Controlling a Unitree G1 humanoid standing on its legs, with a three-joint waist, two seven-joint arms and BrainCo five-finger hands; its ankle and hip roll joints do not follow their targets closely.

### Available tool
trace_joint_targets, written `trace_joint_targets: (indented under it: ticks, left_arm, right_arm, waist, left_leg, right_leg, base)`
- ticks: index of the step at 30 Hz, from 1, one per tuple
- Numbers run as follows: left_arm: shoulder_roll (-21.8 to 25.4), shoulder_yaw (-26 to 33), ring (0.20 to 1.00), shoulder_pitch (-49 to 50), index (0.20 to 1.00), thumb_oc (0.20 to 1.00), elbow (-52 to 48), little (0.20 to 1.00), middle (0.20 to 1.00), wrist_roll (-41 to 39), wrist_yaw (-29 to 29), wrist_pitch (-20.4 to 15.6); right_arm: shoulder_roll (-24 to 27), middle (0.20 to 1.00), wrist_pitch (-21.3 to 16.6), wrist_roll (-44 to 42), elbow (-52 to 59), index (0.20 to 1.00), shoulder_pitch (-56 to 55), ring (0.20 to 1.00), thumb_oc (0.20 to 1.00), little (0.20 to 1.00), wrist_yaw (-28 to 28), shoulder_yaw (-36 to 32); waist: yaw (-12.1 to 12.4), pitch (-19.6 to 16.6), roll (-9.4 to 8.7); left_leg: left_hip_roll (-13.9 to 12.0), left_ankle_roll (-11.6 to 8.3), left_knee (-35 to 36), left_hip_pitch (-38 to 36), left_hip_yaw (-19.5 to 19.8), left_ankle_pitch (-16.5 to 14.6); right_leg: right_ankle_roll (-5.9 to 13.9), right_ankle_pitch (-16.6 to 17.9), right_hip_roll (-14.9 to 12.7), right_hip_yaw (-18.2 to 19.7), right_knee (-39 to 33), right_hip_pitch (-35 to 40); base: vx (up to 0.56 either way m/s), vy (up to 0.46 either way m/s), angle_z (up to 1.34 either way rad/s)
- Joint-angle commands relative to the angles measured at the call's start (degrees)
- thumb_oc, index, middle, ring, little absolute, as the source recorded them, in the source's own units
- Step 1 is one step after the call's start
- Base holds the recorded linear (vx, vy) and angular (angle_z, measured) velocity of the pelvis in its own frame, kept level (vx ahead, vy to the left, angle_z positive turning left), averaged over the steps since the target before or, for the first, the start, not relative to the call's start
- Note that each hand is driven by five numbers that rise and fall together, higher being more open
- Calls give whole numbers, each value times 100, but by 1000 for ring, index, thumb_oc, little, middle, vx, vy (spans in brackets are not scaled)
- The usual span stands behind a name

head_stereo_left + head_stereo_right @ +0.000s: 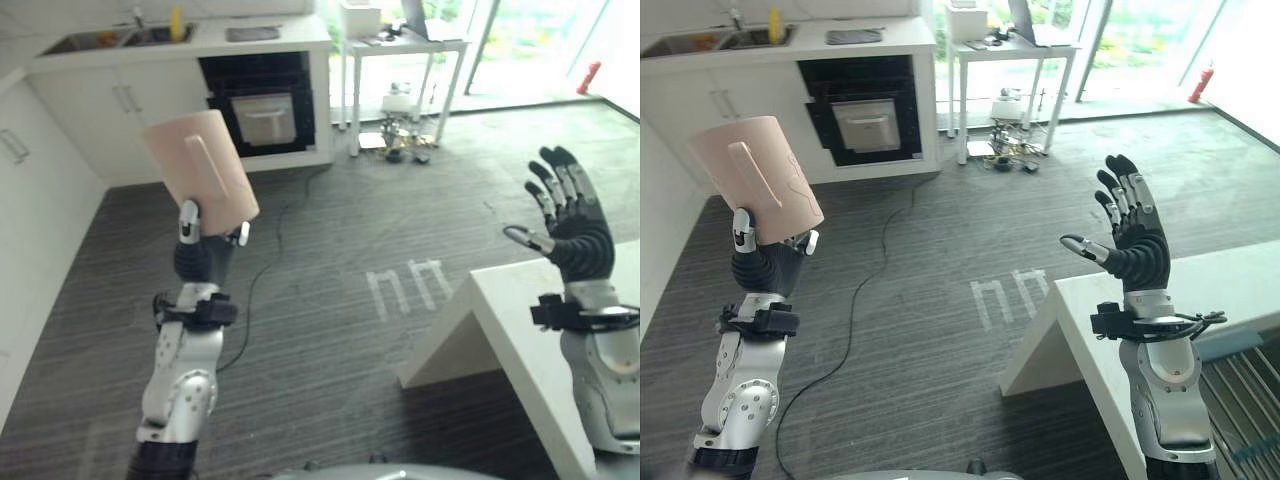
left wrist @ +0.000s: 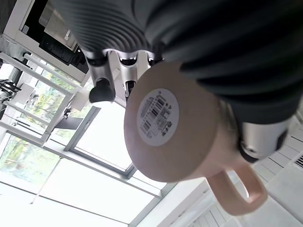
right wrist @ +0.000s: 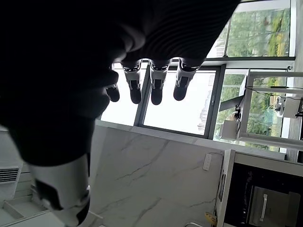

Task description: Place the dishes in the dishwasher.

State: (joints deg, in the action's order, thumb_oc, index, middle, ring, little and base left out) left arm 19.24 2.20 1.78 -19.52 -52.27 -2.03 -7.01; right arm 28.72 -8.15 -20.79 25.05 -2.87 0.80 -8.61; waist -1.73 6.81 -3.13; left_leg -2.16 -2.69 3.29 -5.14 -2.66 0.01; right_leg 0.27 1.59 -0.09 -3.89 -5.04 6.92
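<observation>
One pink mug gripped in left robot hand; barcode sticker underneath; right robot hand open.

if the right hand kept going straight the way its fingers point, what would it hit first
Probably nothing close. The right hand is open with its fingers pointing up, above the white table. Its wrist view shows a window and a marbled wall past the fingertips, both seemingly well away, though depth is hard to judge.
</observation>
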Motion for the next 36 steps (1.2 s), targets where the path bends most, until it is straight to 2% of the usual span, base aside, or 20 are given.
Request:
trace_joint_targets:
  ticks: [1,2,3,5,6,11,15,16,17,21,26,27,28,30,31,33,34,35,36]
  left_arm:
    - [238,4,200,-398,200,200,-416,200,200,-171,-292,-391]
    - [240,-24,200,-479,200,200,-400,200,200,-243,-224,-426]
    - [264,61,200,-546,200,200,-328,200,200,-325,-216,-505]
    - [271,146,200,-576,200,200,-293,200,200,-401,-221,-474]
    - [216,98,200,-729,200,200,-175,200,200,-240,-239,-461]
    - [227,77,200,-892,200,200,-166,200,200,-36,-182,-373]
    - [246,149,200,-787,200,200,-211,200,200,0,-136,-316]
    - [249,165,200,-764,200,200,-203,200,200,-6,-145,-310]
    - [242,213,200,-768,200,200,5,200,200,42,-523,-657]
    - [291,280,200,-704,200,200,-25,200,200,2,-477,-729]
    - [295,370,200,-547,200,200,-29,200,200,-58,-550,-754]
    - [302,410,200,-443,200,200,-54,200,200,-130,-584,-797]
    - [303,409,200,-433,200,200,-60,200,200,-134,-588,-796]
    - [197,307,200,-286,200,200,-166,200,200,-172,-635,-743]
    - [193,304,200,-289,200,200,-160,200,200,-166,-630,-742]
    - [211,252,200,-281,200,200,-85,200,200,-284,-692,-797]
    - [270,242,200,-185,200,200,20,200,200,-422,-705,-990]
    - [222,248,200,-111,200,200,136,200,200,-487,-821,-999]
    - [208,258,200,-85,200,200,150,200,200,-498,-867,-994]
  right_arm:
    - [174,1000,-408,91,173,1000,198,1000,1000,1000,136,-214]
    - [256,1000,-438,4,169,1000,238,1000,1000,1000,84,-285]
    - [327,1000,-482,-92,191,1000,238,1000,1000,1000,-61,-383]
    - [302,1000,-551,-91,185,1000,190,1000,1000,1000,-141,-407]
    - [179,1000,-637,-30,140,1000,154,1000,1000,1000,-169,-368]
    - [69,1000,-573,69,47,1000,365,1000,1000,1000,19,-257]
    - [3,1000,-441,79,144,1000,422,1000,1000,1000,-128,-147]
    - [4,1000,-446,63,155,1000,423,1000,1000,1000,-164,-133]
    - [-49,1000,-596,-195,-48,1000,260,1000,1000,1000,-15,-111]
    - [-23,1000,-569,-353,-73,1000,316,1000,1000,1000,-251,-57]
    - [63,1000,-560,-400,-44,1000,171,1000,1000,1000,-476,-189]
    - [112,1000,-559,-566,-14,1000,105,1000,1000,1000,-634,-290]
    - [114,1000,-565,-582,-11,1000,98,1000,1000,1000,-652,-300]
    - [148,1000,-699,-588,-32,1000,120,1000,1000,1000,-703,-319]
    - [141,1000,-695,-573,-37,1000,128,1000,1000,1000,-715,-317]
    - [93,1000,-686,-403,-72,1000,207,1000,1000,1000,-707,-232]
    - [225,1000,-746,-398,-184,1000,270,1000,1000,1000,-760,-135]
    - [306,1000,-840,-538,-231,1000,270,1000,1000,1000,-825,-180]
    - [329,1000,-852,-581,-224,1000,258,1000,1000,1000,-856,-216]
  waist:
    - [-197,13,14]
    - [-263,9,-29]
    - [-391,-63,79]
    - [-456,-141,211]
    - [-509,-234,270]
    - [-400,-327,253]
    - [-315,-351,251]
    - [-302,-357,237]
    - [-388,-301,204]
    - [-365,-381,208]
    - [-419,-364,201]
    - [-448,-247,150]
    - [-446,-236,145]
    - [-399,44,4]
    - [-398,49,8]
    - [-400,111,75]
    - [-264,132,232]
    - [-173,104,272]
    - [-166,89,281]
  left_leg:
    - [-305,-188,-939,106,-819,158]
    - [-390,-153,-1088,121,-972,-2]
    - [-338,-34,-481,-187,-1143,-149]
    - [-252,2,118,-437,-1135,-47]
    - [-176,20,171,-425,-1074,-137]
    - [-76,90,171,-308,-914,-169]
    - [-37,165,171,-304,-929,-206]
    - [-29,180,171,-306,-930,-219]
    - [178,201,171,-125,-444,-105]
    - [128,198,171,-197,-574,-146]
    - [30,144,171,-316,-660,-119]
    - [-64,10,-374,-264,-788,-31]
    - [-84,-9,-494,-210,-792,-59]
    - [-410,-260,-2691,919,-758,522]
    - [-433,-265,-2726,964,-764,529]
    - [-713,-293,-1992,1070,-1183,609]
    - [-716,-355,124,922,-1171,1164]
    - [-844,-472,171,1304,-913,1334]
    - [-864,-479,171,1305,-937,1352]
  right_leg:
    - [318,-37,-90,-87,117,108]
    - [328,-7,-179,-204,103,104]
    - [403,-72,-220,-323,240,1]
    - [484,-99,-251,-387,339,-76]
    - [596,11,-374,-509,329,-139]
    - [654,144,-512,-757,64,-136]
    - [657,125,-529,-802,89,-144]
    - [650,110,-520,-791,89,-136]
    - [553,17,-232,-190,275,-292]
    - [484,21,-117,-110,62,-122]
    - [371,-119,66,60,204,-116]
    - [279,-202,99,122,360,-103]
    - [264,-209,105,124,379,-109]
    - [15,-198,122,267,434,-3]
    - [13,-195,130,271,431,0]
    - [89,-212,154,171,236,162]
    - [247,-329,171,161,4,480]
    - [206,-502,229,166,5,695]
    - [197,-550,232,147,13,733]
  base:
    - [-158,53,107]
    - [-171,244,80]
    - [-143,327,50]
    - [-75,324,32]
    - [-70,251,10]
    - [-46,106,37]
    - [-2,59,23]
    - [8,37,-5]
    - [25,-74,-10]
    - [43,-133,-10]
    - [76,-202,-6]
    - [77,-247,-3]
    - [60,-335,1]
    - [61,-269,26]
    - [117,-114,25]
    - [327,168,-11]
    - [735,451,-12]
    - [751,468,-14]
    - [627,369,-12]
